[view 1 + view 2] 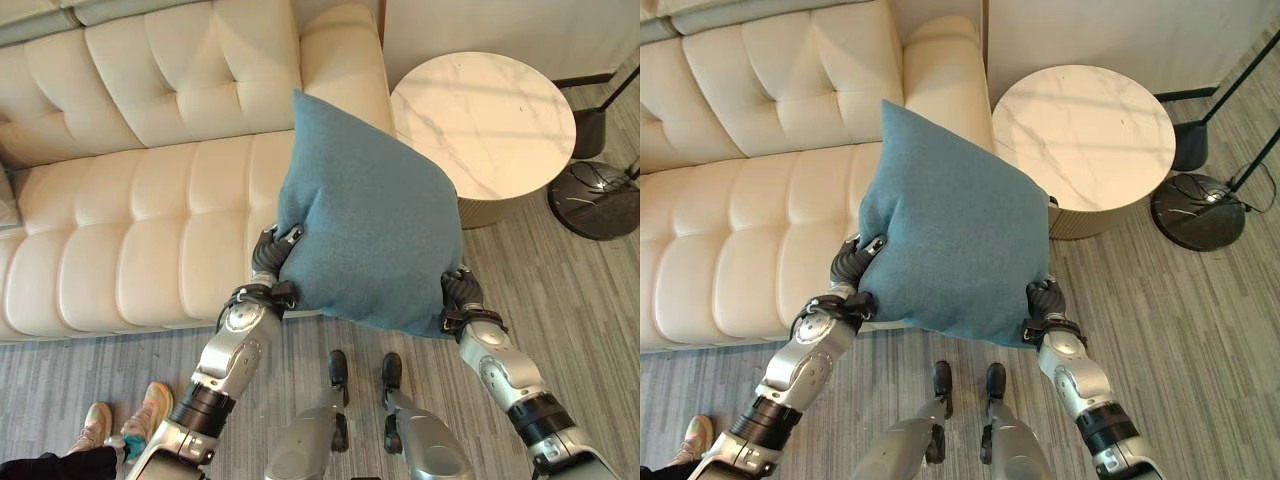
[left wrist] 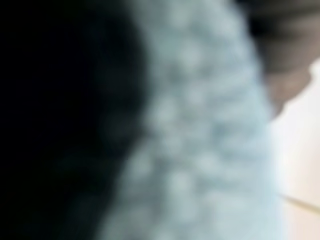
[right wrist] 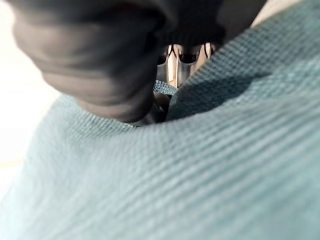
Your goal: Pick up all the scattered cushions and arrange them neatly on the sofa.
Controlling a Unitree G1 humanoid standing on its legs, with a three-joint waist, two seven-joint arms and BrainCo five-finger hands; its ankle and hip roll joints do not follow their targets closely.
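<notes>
Left eye view has the teal cushion (image 1: 370,215) held up off the floor between both hands, hanging over the front edge of the cream sofa (image 1: 120,230), near its right armrest. The left hand (image 1: 272,262) clasps the left side edge above the lower corner, its dark fingers curled into the fabric; the right hand (image 1: 460,292) takes the right side edge above the lower corner, and in the right wrist view the cloth bunches up around the right hand's dark cover, so it looks pinched there, though the fingertips themselves are buried in the weave and hard to make out

I judge the cushion to be light, soft and squashy: its top corner stands up in a point while the sides bulge. The coarse woven cover should give good friction and little risk of slipping, and nothing about it is fragile. Opposite side edges, as gripped now, seem a sound place to hold; a single-corner hold would let it swing and droop

Tufted and smooth, the sofa seat looks like leather, wide and bare where visible, so a cushion may slide a little when set against the backrest. A round marble worktop (image 1: 485,120) stands just right of the armrest, a black lamp base (image 1: 597,200) sits beyond it on the grey plank floor (image 1: 560,290), and a person's shoes (image 1: 125,415) show at the lower left
</notes>
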